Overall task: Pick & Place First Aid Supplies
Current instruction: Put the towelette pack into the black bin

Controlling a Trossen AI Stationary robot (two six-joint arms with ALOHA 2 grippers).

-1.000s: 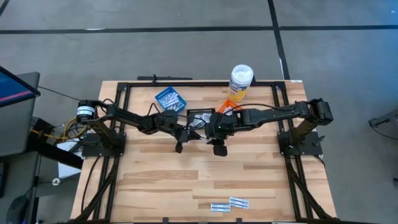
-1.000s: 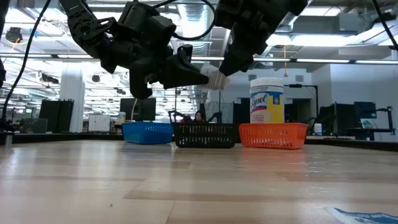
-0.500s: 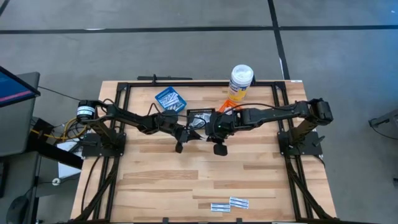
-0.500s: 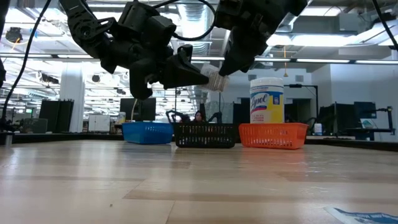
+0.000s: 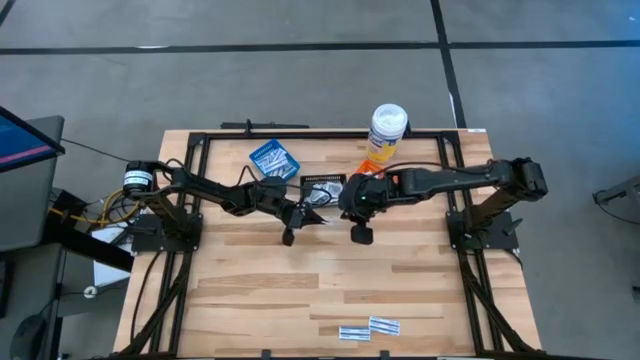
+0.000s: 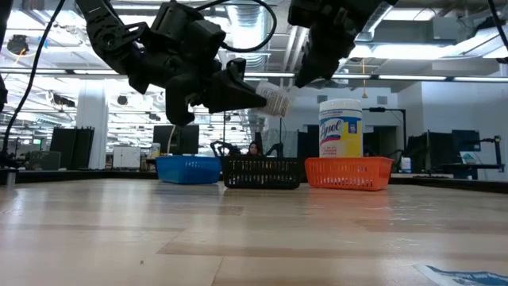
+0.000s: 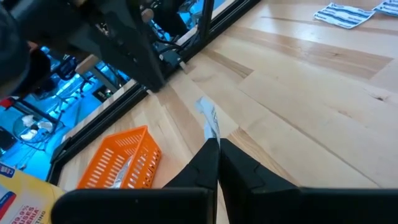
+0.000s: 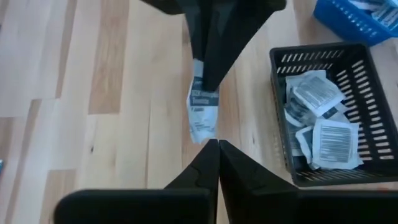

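From the high view, the left end effector (image 5: 311, 215) hangs over the middle of the pale wooden counter (image 5: 300, 290), just in front of the small black plastic basket (image 5: 322, 186), its fingers pinched on a small flat white packet (image 5: 318, 214). The right end effector (image 5: 352, 208) sits just beside it, near the small orange plastic basket (image 5: 368, 170). A small blue plastic basket (image 5: 274, 160) holding printed packets and a tall white bottle with a yellow label (image 5: 386, 133) stand along the far edge. Two more flat white packets with blue-grey print (image 5: 369, 328) lie near the front edge, well apart from both arms.

In the low view, the left end effector (image 6: 258, 98) holds the white packet (image 6: 275, 101) well above the counter, tilted. The right end effector (image 6: 305, 79) is apart from the packet, fingers together and empty.

The left wrist view shows that arm's fingers (image 7: 208, 163) closed on the packet (image 7: 208, 121), with the orange basket (image 7: 124, 158) beyond.

The right wrist view shows the right arm's own fingers (image 8: 208, 163) closed on nothing, their tips just short of the hanging packet (image 8: 203, 112); the black basket (image 8: 354, 93) holds several white packets with barcodes (image 8: 326, 140).
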